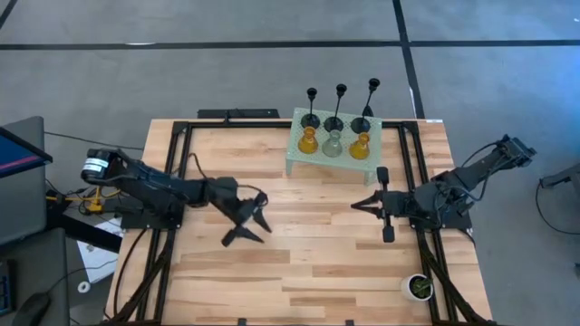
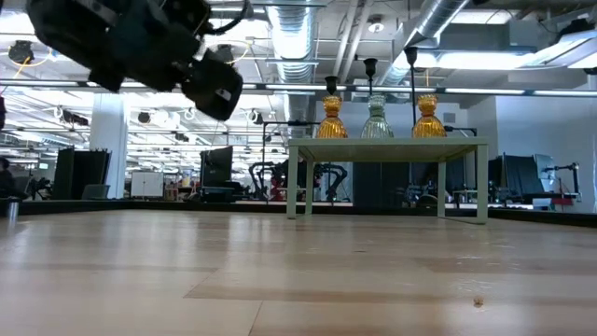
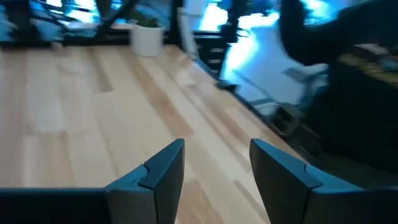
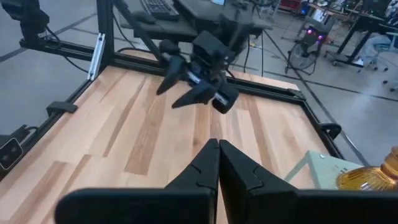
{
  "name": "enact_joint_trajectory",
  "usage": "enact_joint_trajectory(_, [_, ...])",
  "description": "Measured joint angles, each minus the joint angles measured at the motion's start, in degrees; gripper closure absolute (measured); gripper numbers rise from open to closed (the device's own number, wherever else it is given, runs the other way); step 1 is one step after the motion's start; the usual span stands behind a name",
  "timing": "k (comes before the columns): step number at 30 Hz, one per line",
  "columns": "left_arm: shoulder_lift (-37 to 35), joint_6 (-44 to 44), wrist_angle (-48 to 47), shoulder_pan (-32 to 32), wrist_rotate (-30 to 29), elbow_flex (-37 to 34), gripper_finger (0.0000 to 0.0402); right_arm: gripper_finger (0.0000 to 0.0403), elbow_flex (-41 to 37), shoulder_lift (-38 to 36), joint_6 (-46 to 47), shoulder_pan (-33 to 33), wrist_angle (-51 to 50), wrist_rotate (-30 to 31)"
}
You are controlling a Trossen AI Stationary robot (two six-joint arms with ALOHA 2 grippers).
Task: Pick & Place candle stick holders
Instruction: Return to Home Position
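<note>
Six candle stick holders stand on a small pale green stand (image 1: 299,161) at the table's far side. Three are black and thin-stemmed (image 1: 337,109), at the back. In front are two amber ones (image 1: 309,140) (image 1: 361,145) with a pale grey-green one (image 1: 333,143) between them. They also show in the low view (image 2: 376,117). My left gripper (image 1: 249,226) is open and empty over the table's middle left, its fingers apart in its wrist view (image 3: 214,149). My right gripper (image 1: 355,205) is shut and empty, in front of the stand, its fingers together (image 4: 217,149).
A small white pot with a green plant (image 1: 419,287) stands near the table's near right corner and also shows in the left wrist view (image 3: 147,34). A dark frame (image 1: 172,163) runs along the table's sides. Bare wood lies between the two grippers.
</note>
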Motion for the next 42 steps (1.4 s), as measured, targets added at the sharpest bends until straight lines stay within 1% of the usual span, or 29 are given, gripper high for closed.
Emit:
enact_joint_trajectory(2, [-1.2,0.3,0.3,3.3,7.0,-1.3,0.0220,0.0403,0.0,0.0,0.0,0.0,-0.1,0.0])
enact_joint_trajectory(4, [-3.1,1.6,1.0,5.8,11.2,-2.7,0.0220,0.0403,-0.1,-0.7,0.0,0.0,-1.1,0.0])
enact_joint_trajectory(7, [-8.2,2.8,1.0,8.9,11.8,-5.9,0.0220,0.0403,-0.1,-1.0,0.2,0.0,-1.3,0.0])
enact_joint_trajectory(9, [-13.0,2.9,1.3,10.7,11.8,-8.7,0.0220,0.0403,-0.2,-1.7,0.2,0.0,-1.5,0.1])
enact_joint_trajectory(12, [-21.9,3.0,2.6,12.3,10.0,-14.1,0.0220,0.0403,-0.2,-2.5,0.2,-0.1,-1.3,0.1])
enact_joint_trajectory(17, [-36.4,2.8,4.9,12.2,1.5,-22.5,0.0220,0.0403,-0.2,-2.6,0.1,-0.2,-1.3,0.2])
enact_joint_trajectory(19, [-40.7,2.7,4.7,12.3,-1.5,-24.6,0.0220,0.0403,-0.2,-2.6,0.1,-0.2,-1.3,0.3])
enact_joint_trajectory(22, [-45.4,2.5,3.3,13.0,-2.4,-26.3,0.0220,0.0403,-0.2,-2.6,0.1,-0.2,-1.3,0.3])
enact_joint_trajectory(25, [-47.9,-0.2,0.1,13.9,-1.2,-26.3,0.0220,0.0403,-0.2,-2.6,0.1,-0.2,-1.3,0.4])
enact_joint_trajectory(27, [-49.0,-2.3,-2.9,15.1,1.3,-26.3,0.0220,0.0403,-0.2,-2.6,0.1,-0.2,-1.3,0.4])
enact_joint_trajectory(30, [-49.9,-2.7,-6.1,17.6,7.8,-26.3,0.0220,0.0403,-0.2,-2.6,0.2,-0.2,-1.3,0.4])
enact_joint_trajectory(33, [-49.9,-3.6,-6.3,21.3,14.3,-26.2,0.0220,0.0403,-0.2,-2.5,0.2,-0.2,-1.3,0.4])
enact_joint_trajectory(35, [-49.9,-5.0,-6.3,24.2,17.2,-26.3,0.0220,0.0403,-0.2,-2.5,0.2,-0.2,-1.3,0.4])
enact_joint_trajectory(39, [-49.9,-7.4,-6.2,29.3,18.3,-26.2,0.0220,0.0403,-0.2,-2.5,1.0,-0.2,-1.3,0.4])
enact_joint_trajectory(42, [-49.9,-7.4,-4.4,30.4,18.3,-26.2,0.0220,0.0403,-0.2,-2.5,1.1,-0.2,-1.3,0.4])
